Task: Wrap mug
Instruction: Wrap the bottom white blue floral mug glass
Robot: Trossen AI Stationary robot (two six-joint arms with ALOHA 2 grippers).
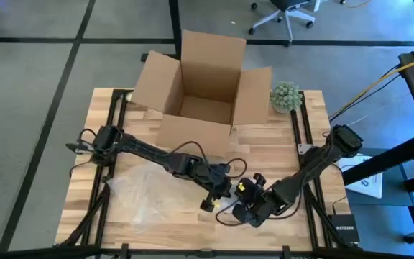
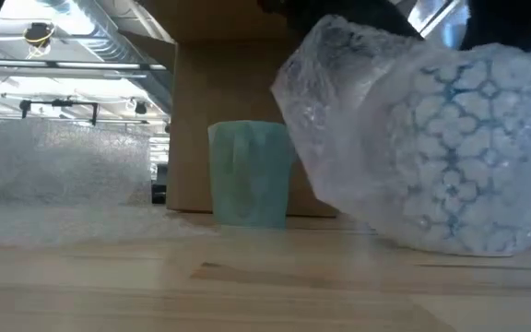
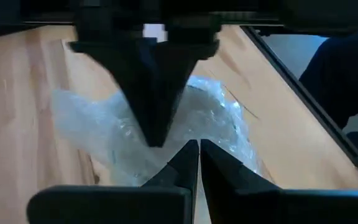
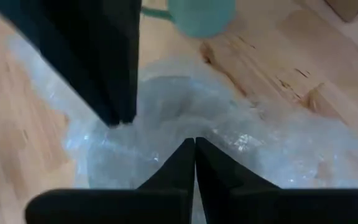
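- A loose sheet of bubble wrap (image 1: pixel 131 188) is spread flat on the left part of the wooden table (image 1: pixel 192 229).
- A big open cardboard box (image 1: pixel 205 90) is stood at the far middle of the table.
- The left gripper (image 1: pixel 208 203) is seen near the middle of the table, at the near side. Its two dark fingers (image 3: pixel 185 163) are pressed together, and the wrap seems to be pinched between them.
- A plain teal mug (image 2: pixel 250 172) is stood upright on the table in front of the box. It is not wrapped.
- The right gripper (image 1: pixel 244 213) is found just beside the left one, on its right. Its fingers (image 4: pixel 180 163) are closed tight too, and clear wrap (image 4: pixel 229 143) seems to be pinched there.
- A mug with a blue flower pattern (image 2: pixel 459 152) is seen inside a bundle of bubble wrap (image 2: pixel 339 101). In the low view it is at the right, close to the camera, with its base at the table.
- A small round green plant (image 1: pixel 285 96) is set at the far right, just beside the box flap.
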